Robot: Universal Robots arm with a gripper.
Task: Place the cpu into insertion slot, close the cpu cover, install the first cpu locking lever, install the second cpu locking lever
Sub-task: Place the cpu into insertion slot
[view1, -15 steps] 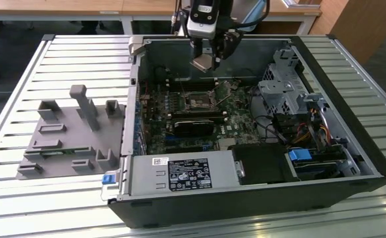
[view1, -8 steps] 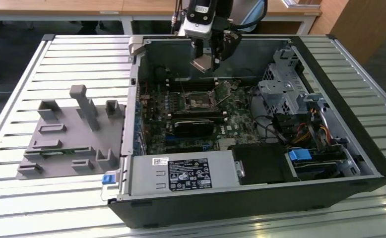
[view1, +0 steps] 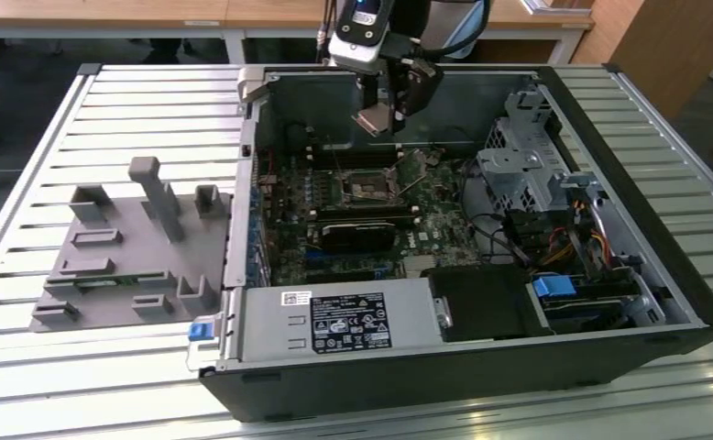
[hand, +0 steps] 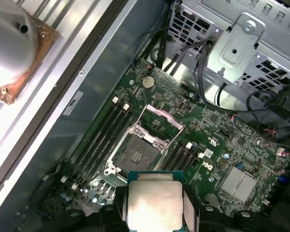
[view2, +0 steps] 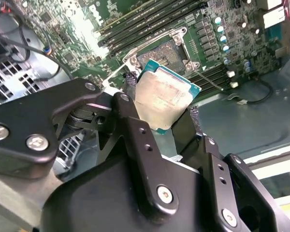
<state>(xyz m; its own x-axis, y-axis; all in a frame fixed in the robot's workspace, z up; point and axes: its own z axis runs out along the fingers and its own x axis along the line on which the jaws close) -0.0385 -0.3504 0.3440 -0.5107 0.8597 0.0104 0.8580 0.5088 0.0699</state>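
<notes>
My gripper (view1: pixel 381 108) hangs over the far part of the open computer case, shut on the cpu (view1: pixel 375 121). In both wrist views the cpu (view2: pixel 164 99) (hand: pixel 153 203) shows its silvery top and is pinched by its edges between the two black fingers (view2: pixel 130 113). The insertion slot (hand: pixel 135 154) (view2: pixel 168 52) (view1: pixel 363 188) lies open on the green motherboard below, its dark centre bare. The cpu cover (hand: pixel 158 123) stands swung up from the slot's right side. A thin wire lever (view2: pixel 209 79) runs beside the slot.
A black ribbed block (view1: pixel 359 234) sits in front of the slot and memory slots (hand: pixel 99 140) flank it. A metal drive cage (view1: pixel 528 165) with cables is at the exterior view's right, and a power supply (view1: pixel 338 321) is in front. A grey fixture (view1: pixel 130 238) stands on the slatted table.
</notes>
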